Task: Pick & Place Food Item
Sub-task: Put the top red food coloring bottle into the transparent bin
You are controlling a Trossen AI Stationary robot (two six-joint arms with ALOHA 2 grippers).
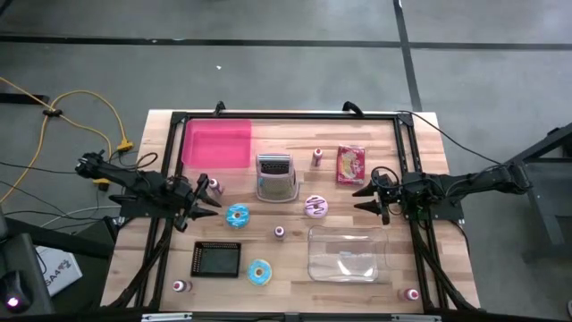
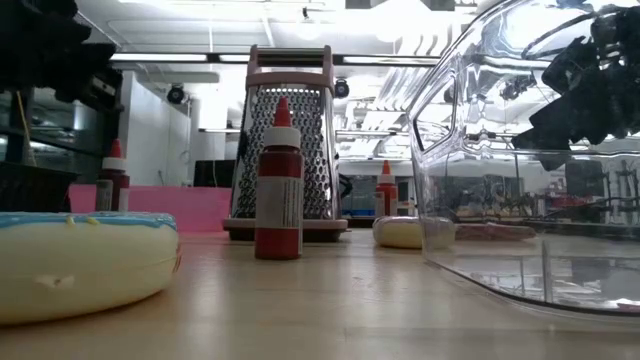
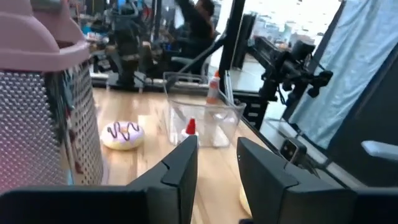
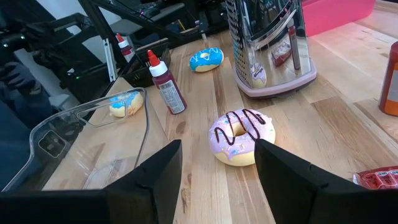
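A pink-iced donut with dark drizzle (image 1: pixel 316 207) (image 4: pixel 241 135) lies on the wooden table, just in front of my right gripper (image 1: pixel 359 199) (image 4: pixel 219 144). That gripper is open, a little above the table at its right side, and holds nothing. A blue-iced donut (image 1: pixel 237 216) (image 4: pixel 206 58) lies near my left gripper (image 1: pixel 214 200) (image 3: pixel 216 143), which hangs open and level above the table's left side with nothing between its fingers. A second blue donut (image 1: pixel 259 273) lies toward the near edge. A red food packet (image 1: pixel 351 164) lies flat at the far right.
A metal grater (image 1: pixel 276 175) stands mid-table, with a pink bin (image 1: pixel 217 143) behind it at the far left. A clear plastic container (image 1: pixel 350 253) sits near right and a black tray (image 1: pixel 217 258) near left. Small red sauce bottles (image 1: pixel 280 233) (image 1: pixel 317 158) stand scattered about.
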